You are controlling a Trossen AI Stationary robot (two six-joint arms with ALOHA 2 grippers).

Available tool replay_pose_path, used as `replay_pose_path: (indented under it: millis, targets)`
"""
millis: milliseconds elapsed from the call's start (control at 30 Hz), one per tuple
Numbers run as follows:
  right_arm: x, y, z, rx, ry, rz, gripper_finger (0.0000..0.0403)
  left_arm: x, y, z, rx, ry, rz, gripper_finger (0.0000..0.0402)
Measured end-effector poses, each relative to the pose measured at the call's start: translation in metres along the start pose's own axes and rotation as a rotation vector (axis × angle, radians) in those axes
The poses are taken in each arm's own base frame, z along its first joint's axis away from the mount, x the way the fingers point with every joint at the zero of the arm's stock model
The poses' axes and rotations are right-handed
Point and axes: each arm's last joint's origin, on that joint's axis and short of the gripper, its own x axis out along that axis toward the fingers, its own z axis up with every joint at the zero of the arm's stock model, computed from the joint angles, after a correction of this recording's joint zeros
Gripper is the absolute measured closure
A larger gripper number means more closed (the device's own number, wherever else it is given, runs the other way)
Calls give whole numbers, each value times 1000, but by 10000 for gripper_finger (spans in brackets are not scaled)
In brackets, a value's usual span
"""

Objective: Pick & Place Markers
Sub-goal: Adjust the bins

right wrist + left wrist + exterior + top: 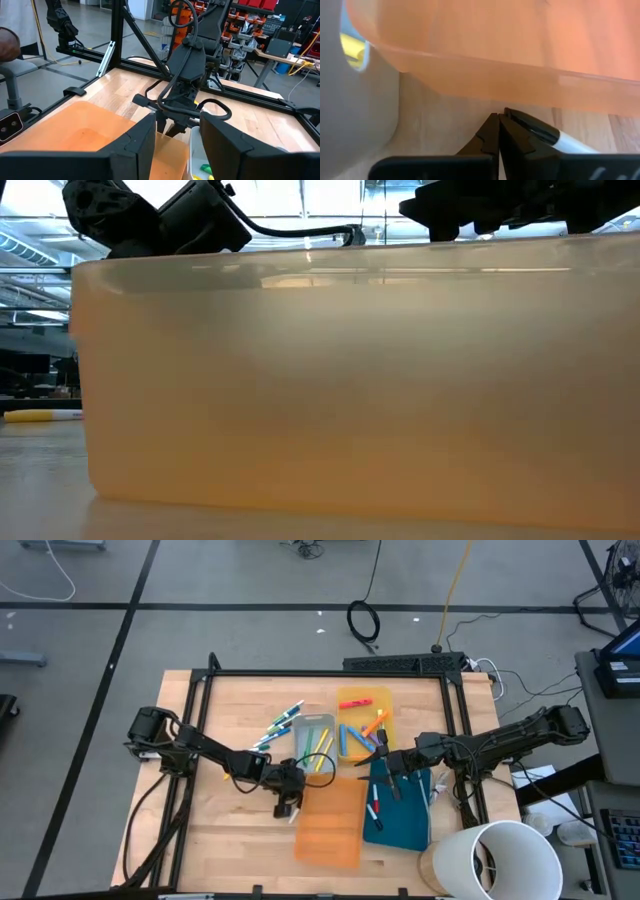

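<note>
Markers lie in several places: loose on the wood, in a grey tray, on a yellow tray, and on a teal tray. My left gripper is shut, low over the table, at the left edge of a translucent orange tray. A white marker with a black cap lies on the wood along one finger. My right gripper hangs level and open above the trays, nothing between its fingers. My left gripper has its shut fingers slanting down toward the table, right beside the black cap end of the white marker, which lies flat on the wood along the outer side of one finger. Whether that finger touches the marker, I cannot tell.
The orange tray fills the low view, with a yellow marker on the table to its left. A white bucket stands at the near right corner. A black frame runs around the table's far and side edges.
</note>
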Motion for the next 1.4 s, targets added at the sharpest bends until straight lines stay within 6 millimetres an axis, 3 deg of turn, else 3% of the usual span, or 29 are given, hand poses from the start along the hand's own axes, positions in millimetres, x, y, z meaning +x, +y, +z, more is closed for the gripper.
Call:
replay_pose_path:
  millis: [600,1067,1267,1400]
  targets:
    - [0,0,0,0,0,0,261,-2,-5,-7,-54,107,-165,398]
    - [0,0,0,0,0,0,261,-7,-35,-23,-57,250,-298,398]
    - [0,0,0,0,-2,-2,261,-25,-42,-23,-54,236,-253,395]
    - [0,0,0,0,-3,-3,261,-46,-42,-26,-48,229,-93,397]
